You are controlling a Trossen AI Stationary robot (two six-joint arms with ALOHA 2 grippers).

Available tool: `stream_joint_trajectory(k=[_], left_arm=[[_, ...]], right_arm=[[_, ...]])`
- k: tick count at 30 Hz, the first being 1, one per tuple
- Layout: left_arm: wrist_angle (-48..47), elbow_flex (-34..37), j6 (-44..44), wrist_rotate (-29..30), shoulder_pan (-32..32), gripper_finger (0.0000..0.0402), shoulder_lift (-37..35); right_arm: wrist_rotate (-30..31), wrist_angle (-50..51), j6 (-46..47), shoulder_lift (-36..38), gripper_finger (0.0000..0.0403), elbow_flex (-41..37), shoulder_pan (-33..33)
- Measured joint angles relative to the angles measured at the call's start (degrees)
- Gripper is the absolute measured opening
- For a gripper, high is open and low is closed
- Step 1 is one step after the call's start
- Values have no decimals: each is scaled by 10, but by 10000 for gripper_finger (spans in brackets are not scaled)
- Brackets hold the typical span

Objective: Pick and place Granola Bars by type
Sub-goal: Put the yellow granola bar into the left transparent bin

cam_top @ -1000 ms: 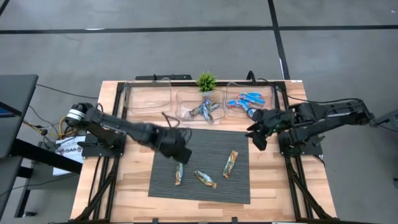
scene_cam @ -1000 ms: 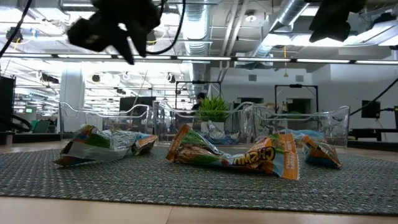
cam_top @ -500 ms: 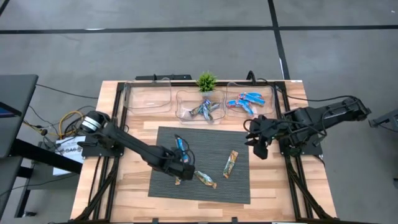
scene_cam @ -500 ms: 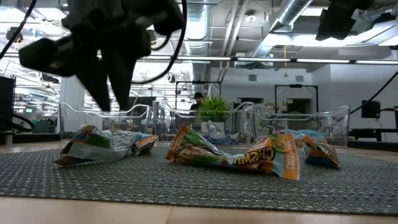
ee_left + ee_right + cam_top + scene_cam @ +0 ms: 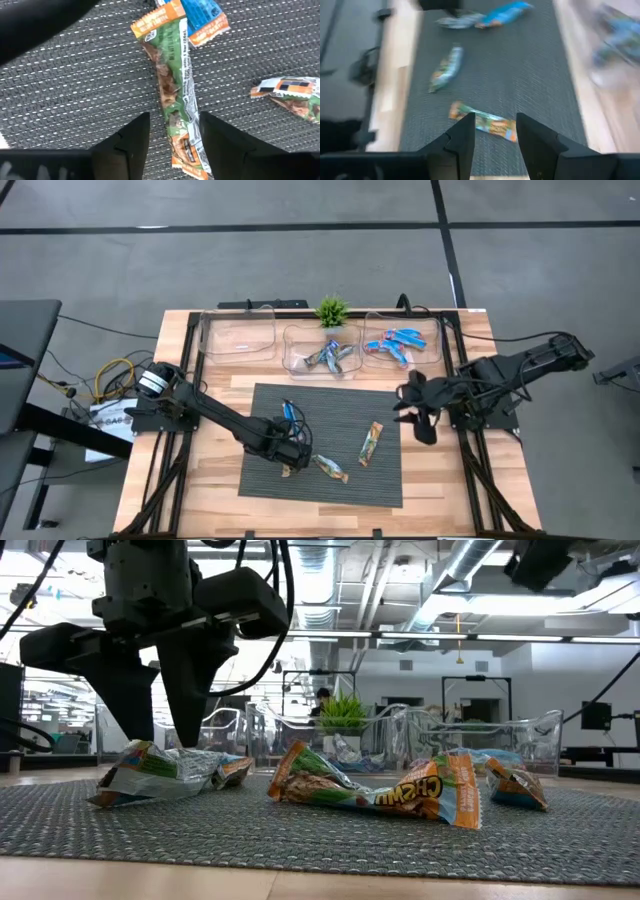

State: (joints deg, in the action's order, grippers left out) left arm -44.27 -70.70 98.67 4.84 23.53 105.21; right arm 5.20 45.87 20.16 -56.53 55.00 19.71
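Left gripper (image 5: pixel 170 132) open, straddling tan-green bar (image 5: pixel 175 95) at mat's (image 5: pixel 380 480) 7 o'clock; light, crinkly, slippery—pinch mid-length. Right gripper (image 5: pixel 492 131) open, moving.

Orange-green bar wrapper (image 5: pixel 385 787): upside-down word, likely "Chewy" (partly legible); nothing else readable.

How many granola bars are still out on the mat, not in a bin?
4. One lies between the left gripper's open fingers, one sits mid-mat, one nearer the right gripper. Something blue by the left wrist is a fourth.
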Motion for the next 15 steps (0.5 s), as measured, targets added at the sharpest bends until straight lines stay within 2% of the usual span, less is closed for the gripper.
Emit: stream_joint_trajectory(k=[4,6,15], left_arm=[[-1,0,13,2,0,171,0],[0,0,19,3,0,170,0],[19,0,30,-8,-2,155,32]], right_arm=[[-98,-70,-64,0,131,0,8],[-125,-100,-72,0,128,0,8],[-125,-117,-82,0,121,0,-1]])
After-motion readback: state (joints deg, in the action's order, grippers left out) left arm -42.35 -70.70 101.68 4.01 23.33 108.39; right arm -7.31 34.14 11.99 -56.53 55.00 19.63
